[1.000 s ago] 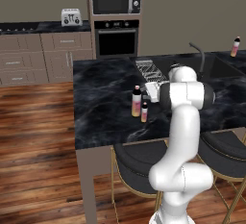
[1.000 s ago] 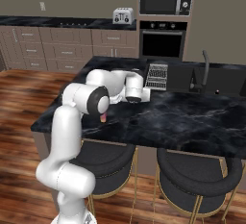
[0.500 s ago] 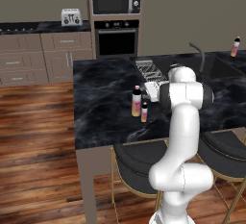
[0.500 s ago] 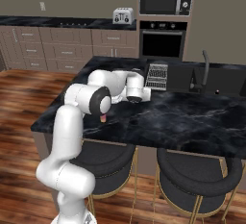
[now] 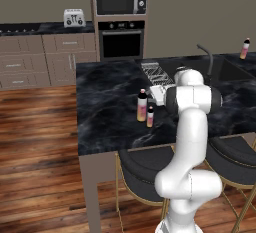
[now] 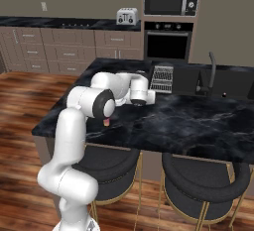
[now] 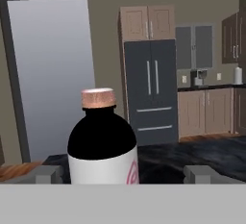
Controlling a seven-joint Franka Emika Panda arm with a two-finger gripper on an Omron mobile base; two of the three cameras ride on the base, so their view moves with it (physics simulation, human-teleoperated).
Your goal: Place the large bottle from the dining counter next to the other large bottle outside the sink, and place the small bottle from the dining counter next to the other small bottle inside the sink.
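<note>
The gripper (image 7: 120, 175) stands with its jaws spread wide, one grey fingertip (image 7: 48, 174) on either side of the large bottle (image 7: 102, 143), not gripping it. That bottle (image 5: 142, 106) stands upright on the dining counter (image 5: 107, 109), the small bottle (image 5: 150, 117) just beside it, with the sink (image 5: 227, 69) well apart.

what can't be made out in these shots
- Large bottle: base hidden behind the gripper's own grey body in the hand view.
- Small bottle: mostly hidden behind the arm's elbow in the right base view.
- Sink: its inside is hidden by its rim; far bottle too small to size.
</note>
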